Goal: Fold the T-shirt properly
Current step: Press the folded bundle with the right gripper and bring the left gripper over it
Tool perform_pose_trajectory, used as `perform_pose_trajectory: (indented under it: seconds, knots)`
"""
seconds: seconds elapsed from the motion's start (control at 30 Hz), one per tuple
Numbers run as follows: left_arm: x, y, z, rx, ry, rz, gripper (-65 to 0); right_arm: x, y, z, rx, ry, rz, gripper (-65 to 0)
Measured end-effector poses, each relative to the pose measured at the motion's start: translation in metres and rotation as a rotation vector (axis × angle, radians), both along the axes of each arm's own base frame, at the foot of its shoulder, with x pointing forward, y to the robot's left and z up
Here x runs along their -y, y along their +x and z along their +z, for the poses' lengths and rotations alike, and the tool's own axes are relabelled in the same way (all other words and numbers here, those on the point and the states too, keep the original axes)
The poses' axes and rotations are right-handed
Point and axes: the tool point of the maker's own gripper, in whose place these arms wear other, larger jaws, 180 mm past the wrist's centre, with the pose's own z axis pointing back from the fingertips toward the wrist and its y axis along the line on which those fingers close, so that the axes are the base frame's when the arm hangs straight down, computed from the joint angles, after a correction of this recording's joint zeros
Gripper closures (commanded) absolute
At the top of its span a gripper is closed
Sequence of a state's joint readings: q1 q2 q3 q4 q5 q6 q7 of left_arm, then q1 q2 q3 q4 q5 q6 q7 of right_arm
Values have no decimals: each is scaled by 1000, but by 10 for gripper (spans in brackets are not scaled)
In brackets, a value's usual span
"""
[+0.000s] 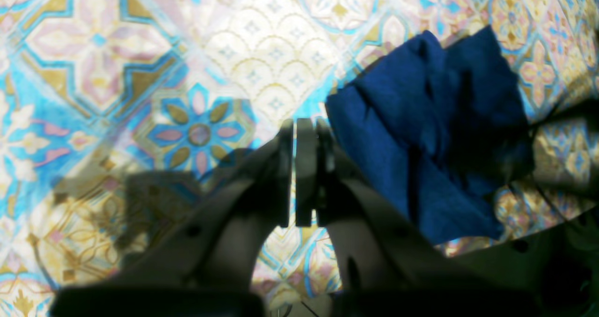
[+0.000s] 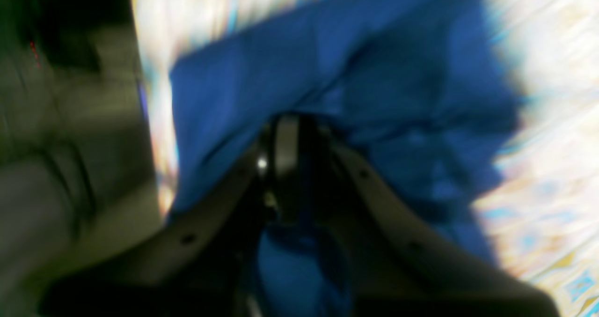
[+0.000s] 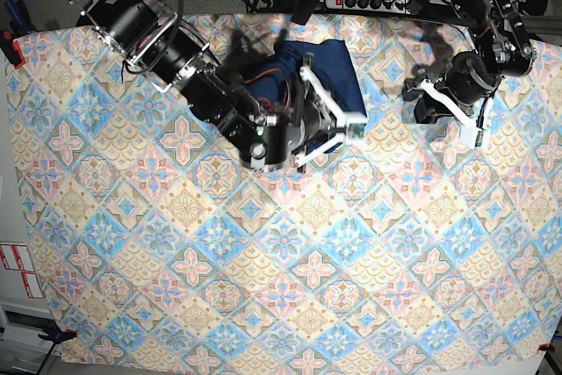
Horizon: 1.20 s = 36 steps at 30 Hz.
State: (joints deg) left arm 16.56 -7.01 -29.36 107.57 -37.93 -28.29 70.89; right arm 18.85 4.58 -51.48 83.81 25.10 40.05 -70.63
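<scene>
on the top middle of the flat pastel tile-patterned tablecloth: a soft dark navy-blue knit t-shirt, bunched into a small lump with many folds. partly hidden in the base view under the big black right arm reaching in from the top left corner.

right gripper with white fingers, raised above the shirt. in the blurry right wrist view, right gripper pinched tight on a fold of the blue t-shirt, with cloth bunched between the jaws and more blue cloth hanging below them. jaws only a little apart, with cloth filling the gap.

left gripper off to the side of the shirt, over bare tablecloth, not touching the shirt. in the left wrist view, left gripper closed all the way, the two flat pads pressed together with only a thin line between them, nothing held. t-shirt lying just beside it there, crumpled, on the patterned tablecloth. dark shadow of the claw on the cloth below.

black cables and a power strip beyond the far edge of the table.
</scene>
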Motion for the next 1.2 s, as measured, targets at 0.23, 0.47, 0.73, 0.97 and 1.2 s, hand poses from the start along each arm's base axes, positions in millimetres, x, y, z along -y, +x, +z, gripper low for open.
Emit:
perform_pose_trajectory:
  seconds: [0.23,0.47,0.73,0.97,1.2]
  knots:
    - [-4,-15,-8,-39,11,3,0,70,60,-15,10,-114,-260,-40]
    - [-4,-14,-7,-33,10,6,0,53,58,-31,-68,-47,-294,-40]
    - [-4,-13,-7,-32,8,8,0,22,39,-47,-140,-51,-272,-40]
    - [-3,-12,-6,-27,5,8,0,-2,30,-42,-148,-29,-237,-41]
    - [-3,-7,-4,-15,7,8,0,-40,7,-34,-142,-10,-124,-41]
